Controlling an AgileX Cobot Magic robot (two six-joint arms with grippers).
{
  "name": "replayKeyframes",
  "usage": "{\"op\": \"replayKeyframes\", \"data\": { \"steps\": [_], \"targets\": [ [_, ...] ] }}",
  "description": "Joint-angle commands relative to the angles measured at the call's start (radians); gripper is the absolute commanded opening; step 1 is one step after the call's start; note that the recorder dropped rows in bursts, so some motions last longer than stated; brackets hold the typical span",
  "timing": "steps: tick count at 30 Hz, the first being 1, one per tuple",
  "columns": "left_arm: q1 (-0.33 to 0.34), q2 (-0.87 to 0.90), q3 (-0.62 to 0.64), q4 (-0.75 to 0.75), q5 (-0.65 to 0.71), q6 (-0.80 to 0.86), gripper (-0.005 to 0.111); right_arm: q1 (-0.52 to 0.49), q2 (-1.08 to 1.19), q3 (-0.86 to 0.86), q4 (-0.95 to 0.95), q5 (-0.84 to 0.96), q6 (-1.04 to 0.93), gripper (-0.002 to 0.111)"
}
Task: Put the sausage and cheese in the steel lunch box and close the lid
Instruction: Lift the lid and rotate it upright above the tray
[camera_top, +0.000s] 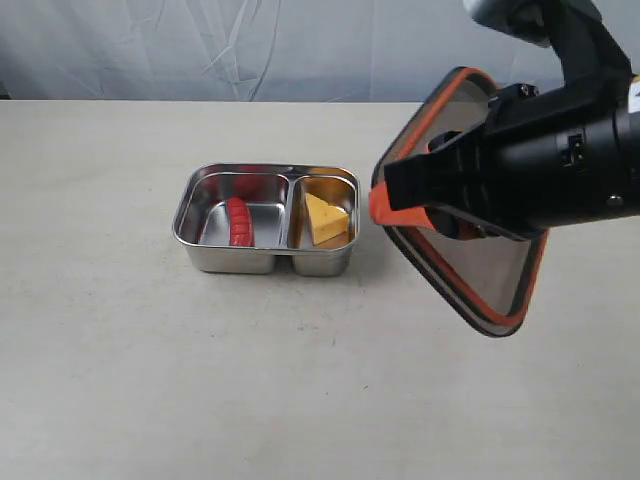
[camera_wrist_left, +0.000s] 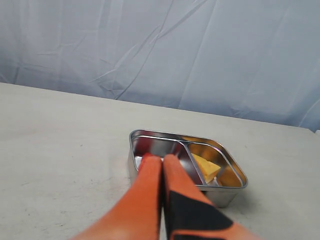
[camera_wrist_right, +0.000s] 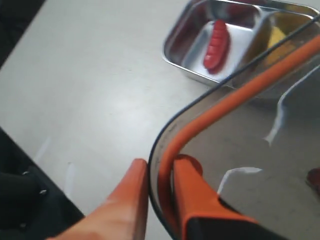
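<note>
**Exterior view:** right gripper, fingers pinching the lid at its rim. The lid is tilted and lifted off the table. The box stands open ahead of the fingertips, apart from them. Sausage in the larger compartment, the one farther from the fingers; cheese in the smaller, nearer one.

**Left wrist view:** left gripper, fingers pressed together, holding nothing. Box just ahead of the tips, cheese off to one side of them.

**Right wrist view:** fingers clamp the lid's edge, with the orange seal between them. Sausage lies ahead of the tips.

**Handling:** lid likely light, stiff and smooth, and apt to pivot in an edge pinch. The rim with its seal looks the surest hold.

**Marks:** no brand, label or writing legible
</note>
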Motion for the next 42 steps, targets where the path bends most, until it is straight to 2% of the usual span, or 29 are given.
{"op": "replayKeyframes", "data": {
  "steps": [1,11,16,18,21,24,27,29,34,40,42],
  "targets": [
    [-0.008,-0.004,0.004,-0.003,-0.013,0.0,0.0,0.0,-0.035,-0.001,0.162,0.031,-0.212,0.0],
    [-0.008,-0.004,0.004,-0.003,-0.013,0.0,0.0,0.0,-0.035,0.135,0.737,0.042,-0.78,0.0],
    [-0.008,-0.004,0.004,-0.008,-0.019,0.0,0.0,0.0,-0.034,0.171,0.918,0.05,-0.951,-0.001],
    [-0.008,-0.004,0.004,-0.076,-0.035,-0.013,0.0,0.0,-0.034,0.171,0.996,0.056,-1.013,-0.001],
    [-0.008,-0.004,0.004,-0.285,-0.039,-0.013,0.0,0.0,-0.034,0.171,1.153,0.088,-1.125,-0.001],
    [-0.008,-0.004,0.004,-0.474,0.04,0.004,0.0,0.0,-0.032,0.171,1.168,0.11,-1.142,-0.001],
    [-0.008,-0.004,0.004,-0.63,0.159,0.108,0.0,0.0,-0.014,0.171,1.168,0.135,-1.142,-0.001],
    [-0.008,-0.004,0.004,-0.736,0.185,0.137,0.0,0.0,0.002,0.171,1.168,0.172,-1.142,-0.001],
    [-0.008,-0.004,0.004,-0.962,0.138,0.128,0.0,0.0,0.036,0.171,1.168,0.218,-1.142,-0.001],
    [-0.008,-0.004,0.004,-0.994,0.03,0.13,0.0,0.0,0.047,0.171,1.168,0.22,-1.142,-0.001],
    [-0.008,-0.004,0.004,-1.001,-0.02,0.179,0.002,0.0,0.047,0.171,1.168,0.22,-1.142,-0.001]
  ]
}}
